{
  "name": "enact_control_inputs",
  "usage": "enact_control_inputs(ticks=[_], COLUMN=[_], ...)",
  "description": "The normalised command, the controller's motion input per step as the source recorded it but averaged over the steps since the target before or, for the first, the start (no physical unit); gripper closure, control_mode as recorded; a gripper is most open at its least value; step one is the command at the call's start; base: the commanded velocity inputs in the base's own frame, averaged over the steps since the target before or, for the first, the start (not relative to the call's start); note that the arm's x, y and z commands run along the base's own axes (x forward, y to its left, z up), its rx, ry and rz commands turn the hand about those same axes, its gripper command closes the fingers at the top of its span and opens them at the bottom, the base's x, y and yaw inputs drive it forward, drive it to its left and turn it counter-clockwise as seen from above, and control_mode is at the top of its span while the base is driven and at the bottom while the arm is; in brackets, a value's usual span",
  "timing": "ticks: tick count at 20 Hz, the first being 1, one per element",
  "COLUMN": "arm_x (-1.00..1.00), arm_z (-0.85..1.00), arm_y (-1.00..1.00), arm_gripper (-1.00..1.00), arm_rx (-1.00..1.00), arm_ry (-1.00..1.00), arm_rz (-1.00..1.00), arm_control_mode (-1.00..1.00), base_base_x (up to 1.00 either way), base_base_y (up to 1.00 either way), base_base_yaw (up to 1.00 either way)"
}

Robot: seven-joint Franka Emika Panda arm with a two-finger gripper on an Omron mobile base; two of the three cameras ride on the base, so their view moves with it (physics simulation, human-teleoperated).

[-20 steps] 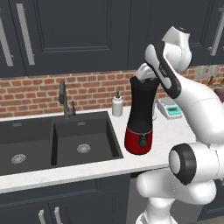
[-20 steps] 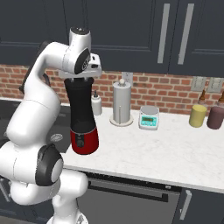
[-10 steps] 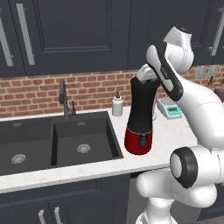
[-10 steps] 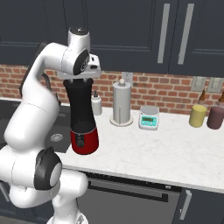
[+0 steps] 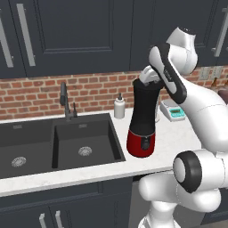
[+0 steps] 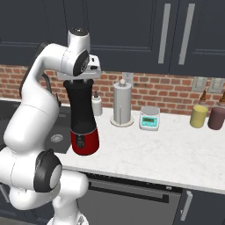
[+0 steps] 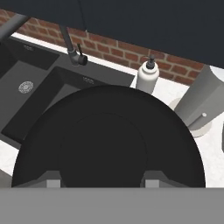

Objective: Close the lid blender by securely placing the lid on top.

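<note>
The gripper (image 5: 149,79) is seen directly above the blender (image 5: 142,119). The black lid (image 7: 109,140) lies right below its fingertips, over the jar top. Whether the fingers grip it cannot be told.

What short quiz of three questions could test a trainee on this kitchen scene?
1. True or false: the blender stands in the sink.
2. What stands directly behind the blender, by the brick wall? A) soap bottle B) kettle C) toaster
3. Complete: the gripper is at the blender's ____.

Key: 1. False, it stands on the counter, right of the sink. 2. A, the soap bottle. 3. Top.
</note>
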Motion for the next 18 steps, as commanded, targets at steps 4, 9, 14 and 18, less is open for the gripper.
enact_control_inputs(ticks=[4, 9, 14, 18], arm_x=[0.0, 0.0, 0.0, 0.0], arm_z=[-0.09, -0.04, -0.02, -0.01], arm_y=[0.0, 0.0, 0.05, 0.08], arm_gripper=[1.0, 1.0, -1.0, -1.0], arm_rx=[0.0, 0.0, 0.0, 0.0], arm_ry=[0.0, 0.0, 0.0, 0.0], arm_rz=[0.0, 0.0, 0.0, 0.0], arm_control_mode=[-1.0, -1.0, -1.0, -1.0], base_base_x=[0.0, 0.0, 0.0, 0.0], base_base_y=[0.0, 0.0, 0.0, 0.0], base_base_yaw=[0.0, 0.0, 0.0, 0.0])
